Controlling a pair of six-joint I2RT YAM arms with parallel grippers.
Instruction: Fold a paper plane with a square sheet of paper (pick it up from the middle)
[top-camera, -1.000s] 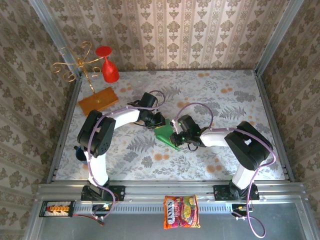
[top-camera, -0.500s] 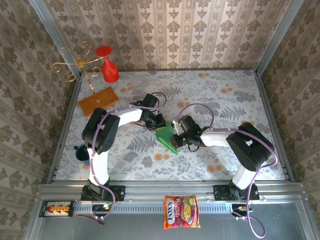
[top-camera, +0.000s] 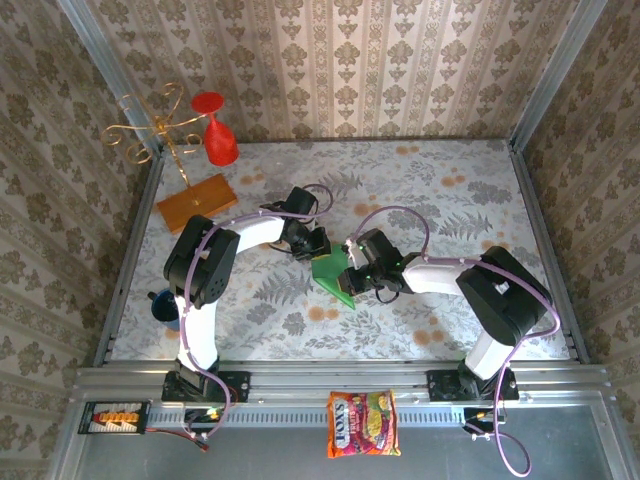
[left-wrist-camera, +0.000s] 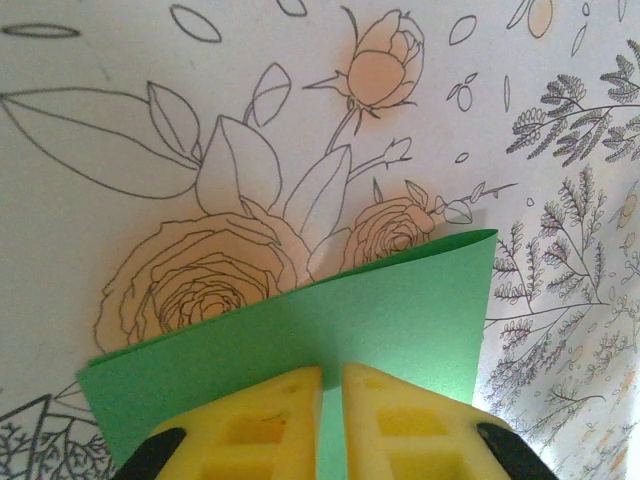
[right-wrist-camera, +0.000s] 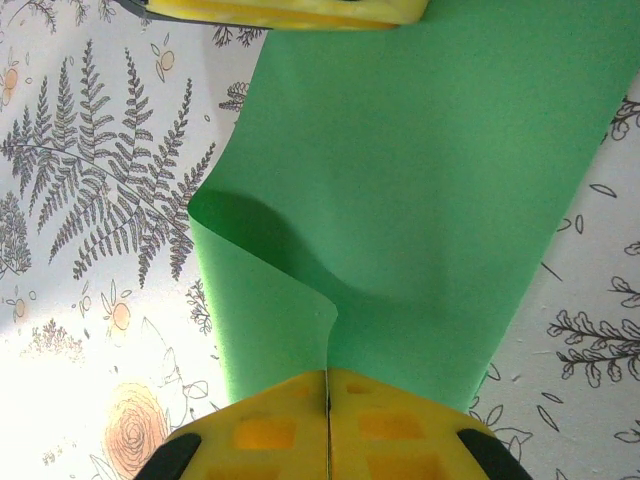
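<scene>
Thin bright green paper sheet (right-wrist-camera: 430, 180), buckled just ahead of the right gripper (right-wrist-camera: 327, 378) clamped on its near edge, left gripper (left-wrist-camera: 332, 378) slightly open over the opposite edge.

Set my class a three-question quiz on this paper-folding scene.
1. True or false: the left gripper and the right gripper are both shut on the green sheet of paper.
2. What lies in front of the arm bases? A. snack packet B. scissors C. banana
3. Fill in: the gripper fingers are ___ in colour.
Key: 1 false; 2 A; 3 yellow.
</scene>
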